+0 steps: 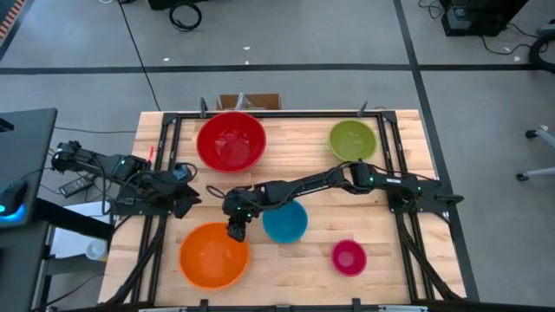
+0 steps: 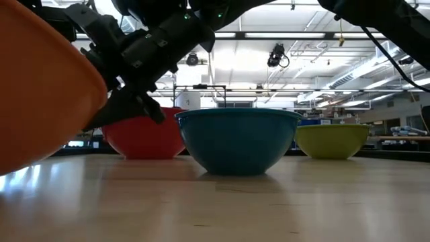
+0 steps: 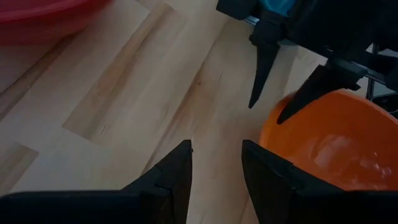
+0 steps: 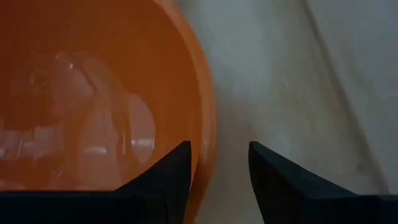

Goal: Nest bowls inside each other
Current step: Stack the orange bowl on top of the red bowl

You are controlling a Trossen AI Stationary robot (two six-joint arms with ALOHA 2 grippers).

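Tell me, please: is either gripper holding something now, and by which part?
Nothing is held. The right gripper hangs open astride the orange bowl's rim, not yet closed. The left gripper waits open over bare table.

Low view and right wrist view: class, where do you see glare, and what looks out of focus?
Low view: ceiling lights glare off the wooden table; the orange bowl, closest to the lens, is a soft blur, while the blue bowl is sharp. Right wrist view: pale reflections sit on the orange bowl's glossy inside, and its rim between the right gripper's fingers looks soft-edged.
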